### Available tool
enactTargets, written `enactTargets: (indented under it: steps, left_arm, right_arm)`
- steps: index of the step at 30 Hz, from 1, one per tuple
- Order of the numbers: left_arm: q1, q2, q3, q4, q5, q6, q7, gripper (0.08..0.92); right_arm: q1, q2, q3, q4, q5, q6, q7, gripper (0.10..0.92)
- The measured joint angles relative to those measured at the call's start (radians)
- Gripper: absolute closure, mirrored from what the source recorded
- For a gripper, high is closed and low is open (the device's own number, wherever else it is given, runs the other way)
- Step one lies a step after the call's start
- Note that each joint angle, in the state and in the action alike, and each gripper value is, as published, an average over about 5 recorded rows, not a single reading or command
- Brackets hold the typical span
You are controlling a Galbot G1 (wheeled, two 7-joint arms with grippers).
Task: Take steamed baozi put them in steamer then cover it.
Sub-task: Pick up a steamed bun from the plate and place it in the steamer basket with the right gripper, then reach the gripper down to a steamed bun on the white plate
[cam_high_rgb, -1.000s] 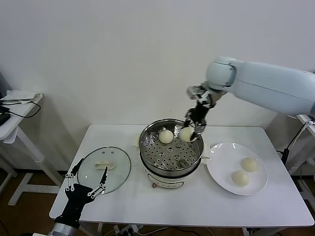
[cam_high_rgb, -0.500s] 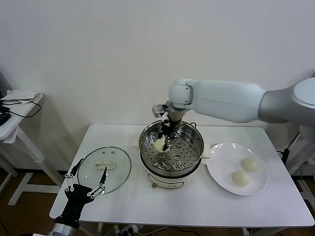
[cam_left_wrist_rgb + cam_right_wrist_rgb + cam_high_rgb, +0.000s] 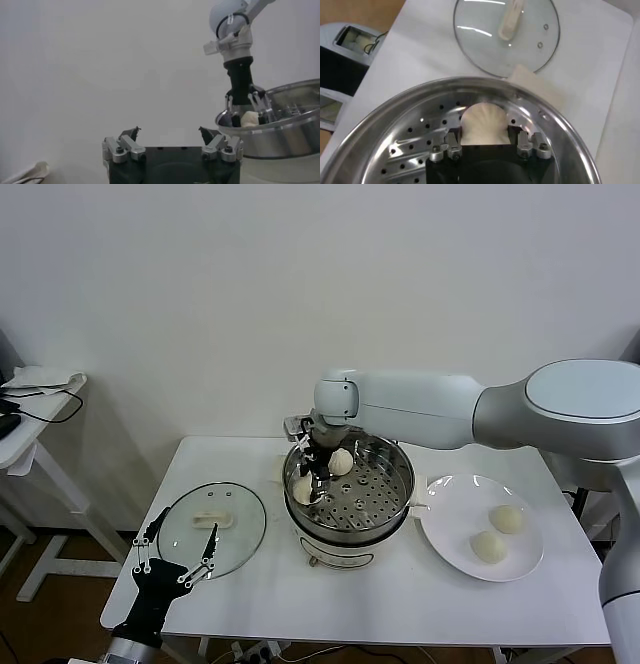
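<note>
Baozi count: two in steamer (image 3: pixel 349 489), two on plate (image 3: pixel 450 534) at right. Right gripper (image 3: pixel 307 484) sits over the left-side bun (image 3: pixel 483 124), fingers flanking it (can't tell if gripping or released). Left gripper (image 3: pixel 177 556) idle, spread wide, near glass lid (image 3: pixel 211 528); covering not yet done.

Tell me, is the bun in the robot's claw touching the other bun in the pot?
Apart. In the head view, the bun at the right end effector sits by the steamer's left wall; the other bun lies farther back, perforated tray showing between.

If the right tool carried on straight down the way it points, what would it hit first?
Most likely the bun between the right tool's fingers, then the steamer's holed tray beneath it.
</note>
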Motion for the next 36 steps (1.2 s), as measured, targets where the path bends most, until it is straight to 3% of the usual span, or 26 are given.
enactTargets:
  steps: [6, 14, 26, 36]
  left_arm:
    - [-0.001, -0.001, 0.002, 0.001, 0.001, -0.002, 0.004, 0.177]
    - [-0.003, 0.001, 0.007, 0.001, 0.002, -0.002, 0.005, 0.177]
    - [0.005, 0.003, 0.024, -0.005, 0.017, -0.002, 0.005, 0.177]
    - [0.026, -0.009, 0.030, -0.009, 0.032, -0.007, 0.004, 0.177]
  right_arm:
    - [0.014, -0.023, 0.015, 0.021, -0.007, -0.001, -0.002, 0.206]
    - [0.086, -0.162, 0.048, 0.093, -0.059, 0.033, -0.078, 0.203]
    - [0.139, -0.512, 0.073, 0.113, -0.284, 0.196, -0.295, 0.203]
    - [-0.003, -0.725, 0.119, 0.100, -0.430, 0.241, -0.299, 0.203]
